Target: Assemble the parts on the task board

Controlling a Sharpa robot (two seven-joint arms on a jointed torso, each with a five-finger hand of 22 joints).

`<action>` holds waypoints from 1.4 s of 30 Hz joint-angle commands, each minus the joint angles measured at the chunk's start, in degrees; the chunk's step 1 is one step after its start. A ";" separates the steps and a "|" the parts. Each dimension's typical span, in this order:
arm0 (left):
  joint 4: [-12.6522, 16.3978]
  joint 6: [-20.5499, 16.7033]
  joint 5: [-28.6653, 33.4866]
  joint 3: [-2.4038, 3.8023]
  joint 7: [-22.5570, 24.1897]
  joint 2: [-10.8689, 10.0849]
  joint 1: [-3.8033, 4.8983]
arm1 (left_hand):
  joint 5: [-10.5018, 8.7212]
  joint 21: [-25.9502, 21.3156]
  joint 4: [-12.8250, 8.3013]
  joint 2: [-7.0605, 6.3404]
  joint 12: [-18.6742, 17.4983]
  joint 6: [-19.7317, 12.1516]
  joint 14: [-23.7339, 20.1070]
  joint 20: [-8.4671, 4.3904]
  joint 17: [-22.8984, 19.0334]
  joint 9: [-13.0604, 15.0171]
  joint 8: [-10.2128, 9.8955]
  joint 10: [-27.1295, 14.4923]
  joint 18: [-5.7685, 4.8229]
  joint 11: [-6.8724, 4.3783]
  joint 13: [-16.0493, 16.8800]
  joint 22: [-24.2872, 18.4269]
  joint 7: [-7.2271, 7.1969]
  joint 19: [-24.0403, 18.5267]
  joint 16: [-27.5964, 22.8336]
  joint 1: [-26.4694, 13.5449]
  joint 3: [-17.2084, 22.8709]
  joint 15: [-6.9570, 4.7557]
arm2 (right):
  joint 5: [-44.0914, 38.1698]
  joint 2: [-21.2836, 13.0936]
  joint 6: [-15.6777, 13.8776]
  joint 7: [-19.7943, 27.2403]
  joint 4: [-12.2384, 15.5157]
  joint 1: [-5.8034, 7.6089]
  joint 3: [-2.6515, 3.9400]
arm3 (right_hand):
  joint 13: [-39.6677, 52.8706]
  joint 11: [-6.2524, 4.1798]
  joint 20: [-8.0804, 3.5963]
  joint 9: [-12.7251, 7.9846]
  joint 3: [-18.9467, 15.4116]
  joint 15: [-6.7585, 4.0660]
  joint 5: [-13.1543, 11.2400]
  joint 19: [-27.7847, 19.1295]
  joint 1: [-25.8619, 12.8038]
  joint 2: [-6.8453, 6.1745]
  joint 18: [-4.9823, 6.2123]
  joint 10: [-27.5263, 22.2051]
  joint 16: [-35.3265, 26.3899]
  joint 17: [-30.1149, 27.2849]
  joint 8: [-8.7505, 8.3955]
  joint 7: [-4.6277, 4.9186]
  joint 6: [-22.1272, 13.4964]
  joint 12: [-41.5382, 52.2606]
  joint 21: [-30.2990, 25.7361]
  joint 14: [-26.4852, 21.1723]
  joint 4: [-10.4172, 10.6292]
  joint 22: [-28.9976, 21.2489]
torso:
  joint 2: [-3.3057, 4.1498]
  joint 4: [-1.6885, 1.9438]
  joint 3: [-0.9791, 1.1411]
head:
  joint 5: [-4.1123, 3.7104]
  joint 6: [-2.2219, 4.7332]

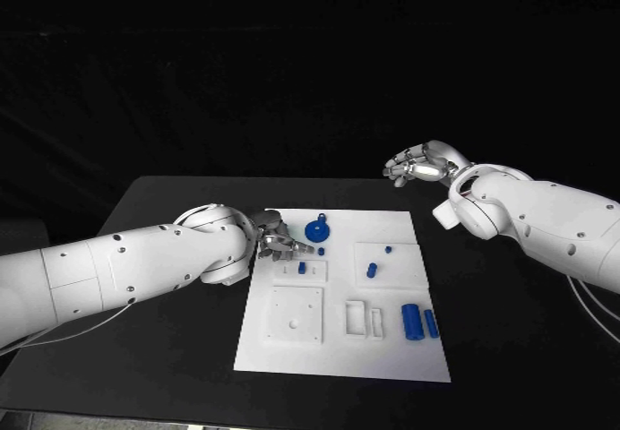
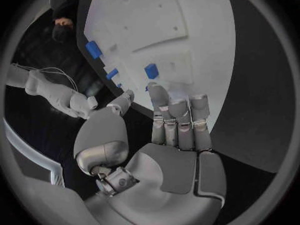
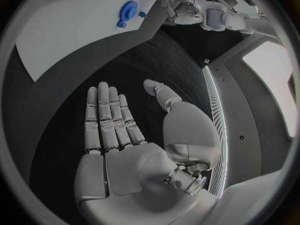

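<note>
The left robot hand (image 1: 272, 238) hovers empty with straight fingers at the white task board's (image 1: 347, 358) left edge, while the right robot hand (image 1: 416, 165) hangs empty, fingers loosely apart, beyond the board's far right corner. The board lies mid black table (image 1: 517, 340) carrying blue parts (image 1: 414, 322), dark surroundings behind. The right wrist view shows that hand against the dark space past the table's edge, with a blue disc part (image 3: 128, 9) on the board.

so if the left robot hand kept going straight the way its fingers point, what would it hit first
Probably the small blue part just ahead of the left robot hand, near the task board's left edge. The fingertips already sit close to a blue piece in the wrist view, though depth is hard to judge.
</note>
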 commanded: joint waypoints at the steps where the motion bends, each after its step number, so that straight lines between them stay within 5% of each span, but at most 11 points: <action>1: 0.15 1.54 3.29 0.42 1.89 -0.42 0.36 | 0.09 -1.55 -0.80 1.12 -2.06 -2.47 -1.77 -5.56 -1.00 -0.43 -1.73 -2.20 0.42 0.58 -1.01 -0.32 0.90 -1.44 -2.10 1.86 -0.85 0.34 | 0.14 -0.12 0.39 0.21 -0.15 -0.03 0.04 | -0.10 0.15 -0.03 -0.06 -0.35 0.11 0.09 -0.52 0.31 -0.15 0.82 -0.34 -0.31 -0.07 0.12 1.74 -0.36 -0.14 -0.32 -0.43 0.16 0.06 | -0.02 0.05 0.02 | 0.15 0.45; 4: -0.83 2.60 3.38 0.65 2.20 -0.45 1.64 | 0.76 -3.03 -2.11 3.47 -4.05 -5.29 -2.84 -5.10 -2.13 -1.00 -3.85 -3.86 -0.05 1.39 -2.32 -0.98 1.91 -2.33 -4.02 3.60 -2.39 0.64 | 0.14 -0.15 0.43 0.23 -0.32 -0.06 0.04 | -0.12 0.15 -0.03 -0.06 -0.35 0.11 0.10 -0.53 0.31 -0.13 0.82 -0.34 -0.31 -0.07 0.12 1.74 -0.36 -0.14 -0.33 -0.44 0.16 0.06 | -0.02 0.07 -0.02 | 0.43 0.84; 6: -1.78 3.28 3.54 0.72 2.26 -0.38 2.48 | 3.35 -3.41 -3.41 4.49 -4.01 -10.30 -2.51 -4.97 -2.42 -3.31 -7.84 -3.29 -0.29 2.79 -2.61 -1.15 3.59 -2.21 -4.18 4.96 -3.21 1.20 | 0.14 -0.14 0.45 0.24 -0.42 -0.08 0.04 | -0.13 0.15 -0.03 -0.07 -0.34 0.12 0.11 -0.54 0.34 -0.12 0.83 -0.34 -0.31 -0.07 0.13 1.74 -0.36 -0.13 -0.34 -0.44 0.16 0.06 | -0.03 0.04 -0.05 | 0.74 1.26; 10: -6.00 6.02 4.94 0.87 1.73 0.76 4.71 | 5.76 -3.85 -4.78 6.34 -4.18 -11.01 -2.40 -4.95 -2.74 -5.08 -9.62 -3.29 -0.47 3.15 -3.04 -1.26 4.02 -1.97 -4.43 6.12 -4.29 1.46 | 0.15 -0.06 0.45 0.26 -0.64 -0.11 0.04 | -0.15 0.16 -0.03 -0.07 -0.32 0.12 0.13 -0.54 0.36 -0.09 0.84 -0.34 -0.31 -0.08 0.14 1.74 -0.35 -0.12 -0.34 -0.45 0.15 0.07 | 0.03 -0.09 -0.01 | 1.02 2.09; 13: -9.51 7.46 5.82 0.99 2.14 1.90 5.63 | 7.42 -4.00 -5.21 6.96 -4.12 -11.77 -2.25 -4.99 -2.84 -5.87 -10.53 -3.22 -0.54 3.34 -3.20 -1.27 4.25 -1.73 -4.43 5.98 -5.10 1.58 | 0.16 0.04 0.38 0.27 -0.76 -0.13 0.04 | -0.16 0.16 -0.02 -0.08 -0.32 0.12 0.14 -0.54 0.37 -0.08 0.85 -0.34 -0.31 -0.08 0.14 1.74 -0.35 -0.11 -0.35 -0.45 0.16 0.08 | 0.05 -0.14 0.00 | 0.99 2.49; 15: -12.30 8.13 6.31 1.20 2.23 3.04 6.05 | 7.50 -4.00 -5.05 6.09 -3.96 -11.97 -2.06 -5.04 -2.82 -6.13 -10.80 -3.04 -0.55 3.37 -3.20 -1.25 4.29 -1.54 -4.32 5.43 -5.60 1.59 | 0.18 0.08 0.39 0.28 -0.84 -0.14 0.04 | -0.16 0.16 -0.02 -0.08 -0.32 0.12 0.15 -0.54 0.37 -0.08 0.85 -0.34 -0.31 -0.08 0.14 1.74 -0.35 -0.11 -0.35 -0.45 0.16 0.08 | 0.09 -0.17 -0.01 | 0.99 2.73; 19: -16.88 10.48 5.74 1.49 2.25 5.08 6.47 | 7.13 -3.97 -4.32 5.08 -3.65 -12.02 -1.78 -5.22 -2.76 -6.47 -11.06 -2.79 -0.44 3.33 -3.17 -1.21 4.26 -1.14 -4.05 4.81 -5.67 1.52 | 0.24 0.19 0.41 0.29 -0.84 -0.16 0.04 | -0.17 0.16 -0.02 -0.08 -0.31 0.12 0.16 -0.54 0.39 -0.07 0.85 -0.34 -0.30 -0.08 0.15 1.74 -0.35 -0.11 -0.35 -0.45 0.15 0.08 | 0.18 -0.19 -0.07 | 1.00 2.99; 29: -26.36 12.53 2.71 1.46 2.91 11.26 6.60 | 6.82 -4.06 -3.60 5.38 -3.52 -12.06 -1.90 -5.29 -2.76 -6.73 -11.25 -2.94 -0.44 3.39 -3.21 -1.12 4.32 -1.12 -3.97 4.49 -5.51 1.57 | 0.62 0.07 0.10 0.39 -0.64 -0.17 0.05 | -0.22 0.17 -0.01 -0.10 -0.28 0.13 0.19 -0.54 0.46 0.00 0.88 -0.33 -0.29 -0.09 0.18 1.73 -0.33 -0.07 -0.37 -0.44 0.12 0.11 | 0.38 -0.23 -0.18 | 1.69 3.46; 42: -33.17 18.39 1.66 1.43 2.54 15.01 5.36 | 6.57 -4.22 -4.04 6.94 -3.34 -12.55 -2.62 -5.21 -2.71 -7.21 -11.77 -3.63 -0.61 3.68 -3.29 -0.72 4.61 -1.71 -3.86 5.00 -6.06 1.85 | 0.27 0.10 -0.02 0.39 -0.25 -0.16 0.05 | -0.26 0.15 0.02 -0.11 -0.28 0.11 0.19 -0.49 0.48 0.08 0.91 -0.27 -0.25 -0.09 0.24 1.71 -0.26 0.00 -0.36 -0.41 0.14 0.15 | 0.80 -0.54 -0.41 | 2.05 3.23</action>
